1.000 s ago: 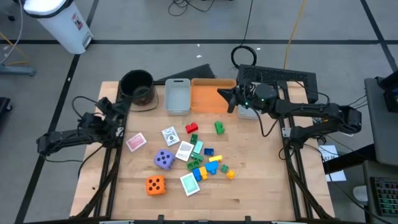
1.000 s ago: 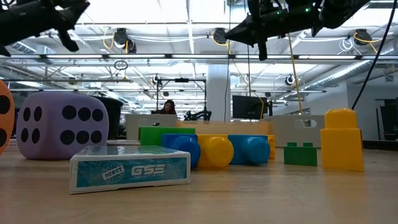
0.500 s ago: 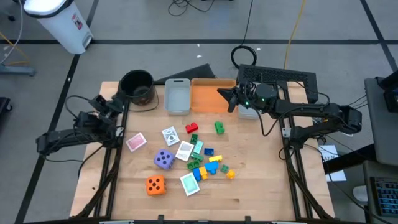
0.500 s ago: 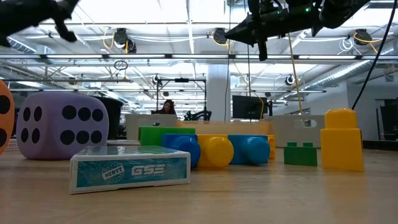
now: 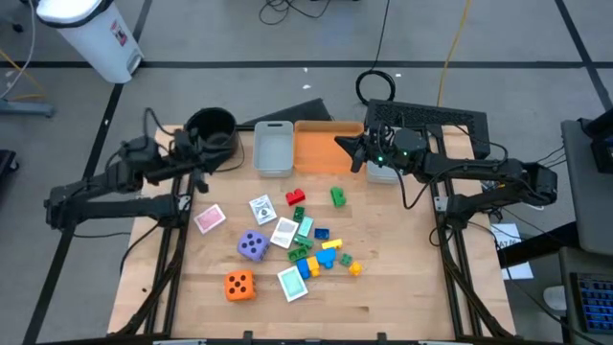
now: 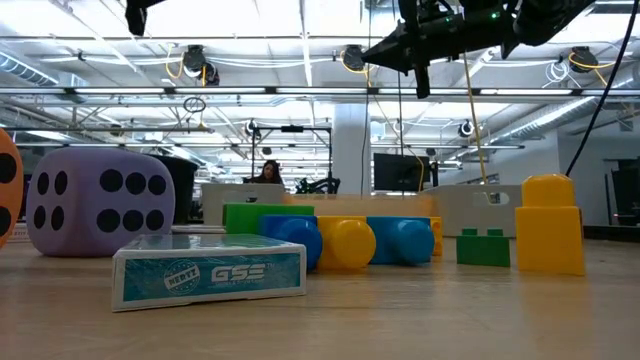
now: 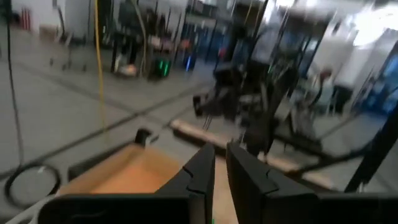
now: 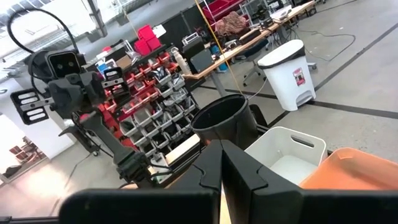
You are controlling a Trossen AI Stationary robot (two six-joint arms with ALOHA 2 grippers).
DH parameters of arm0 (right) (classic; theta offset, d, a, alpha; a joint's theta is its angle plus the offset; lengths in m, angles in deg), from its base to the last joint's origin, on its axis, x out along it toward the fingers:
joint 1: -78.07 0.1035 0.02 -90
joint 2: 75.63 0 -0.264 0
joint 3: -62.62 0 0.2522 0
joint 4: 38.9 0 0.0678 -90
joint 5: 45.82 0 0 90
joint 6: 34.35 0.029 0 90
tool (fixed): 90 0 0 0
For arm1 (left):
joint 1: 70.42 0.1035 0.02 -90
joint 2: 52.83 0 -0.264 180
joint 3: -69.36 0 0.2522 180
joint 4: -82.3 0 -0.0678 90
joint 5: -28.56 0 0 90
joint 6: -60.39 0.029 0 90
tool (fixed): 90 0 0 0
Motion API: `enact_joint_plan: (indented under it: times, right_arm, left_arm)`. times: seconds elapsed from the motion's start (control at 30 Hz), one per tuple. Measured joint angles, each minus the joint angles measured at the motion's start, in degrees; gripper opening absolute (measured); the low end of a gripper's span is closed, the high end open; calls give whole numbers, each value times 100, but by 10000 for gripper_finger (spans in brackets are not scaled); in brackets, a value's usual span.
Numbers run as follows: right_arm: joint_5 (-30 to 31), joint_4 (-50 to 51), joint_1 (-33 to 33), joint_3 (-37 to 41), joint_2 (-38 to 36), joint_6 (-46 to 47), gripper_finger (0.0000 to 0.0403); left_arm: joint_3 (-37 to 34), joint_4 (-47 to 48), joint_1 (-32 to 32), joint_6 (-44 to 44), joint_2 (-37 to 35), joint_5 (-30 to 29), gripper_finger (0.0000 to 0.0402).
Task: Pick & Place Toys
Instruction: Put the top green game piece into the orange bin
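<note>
Left tool [image 5: 204, 156] hovers at the far-left of the worktop, just beside the black pot [image 5: 212, 129], fingers nearly together, holding nothing. Right tool [image 5: 343, 146] hangs over the far end by the orange bin [image 5: 316, 151], fingers together, also empty.

Toys all lie loose mid-worktop, none in a bin. Two dice: purple die [image 5: 253, 245] and orange die [image 5: 239, 285], the orange one nearer the front edge. Four flat cards: pink card [image 5: 209, 218], white card [image 5: 261, 208], a second white card [image 5: 284, 232], teal card [image 5: 291, 282]. Small bricks: one red brick [image 5: 294, 196], one green brick [image 5: 338, 196] set apart, plus a tight cluster of blue, yellow and green bricks [image 5: 321, 253]; exact count in the cluster cannot be told.

Three bins side by side at the far edge: grey bin [image 5: 273, 147], then the orange one, then another grey one partly under the right arm.

Wooden worktop [image 5: 393, 278] stands on a grey floor with dark tape lines; a white waste bin [image 5: 94, 34] stands off the far-left corner. Low view shows an open workshop hall with ceiling lights behind.
</note>
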Motion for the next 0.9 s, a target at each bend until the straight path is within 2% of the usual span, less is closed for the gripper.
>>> enact_joint_plan:
  times: [0.17, 0.27, 0.47, 0.63, 0.77, 0.9]
  right_arm:
    - [-3, -1, 0, 2, 0, 0, 0]
    - [-5, 0, 0, 2, 0, 0, 0]
    - [-4, 0, 0, 2, 0, -48, 0]
    - [-11, 2, 0, 4, 0, -44, 5]
    - [-355, 4, 0, 4, 0, -44, 45]
    - [-652, 4, 115, 4, 0, 32, 120]
  left_arm:
    - [591, 904, 0, 187, 529, 283, 48]
    - [901, 1454, 0, 199, 794, 469, 67]
    - [1431, 2713, 0, 357, 1187, 679, 157]
    - [1548, 3164, 2, 334, 1422, 624, 243]
    - [1548, 3194, 2, 405, 1568, 620, 293]
    - [1548, 3192, 2, 652, 1672, 616, 324]
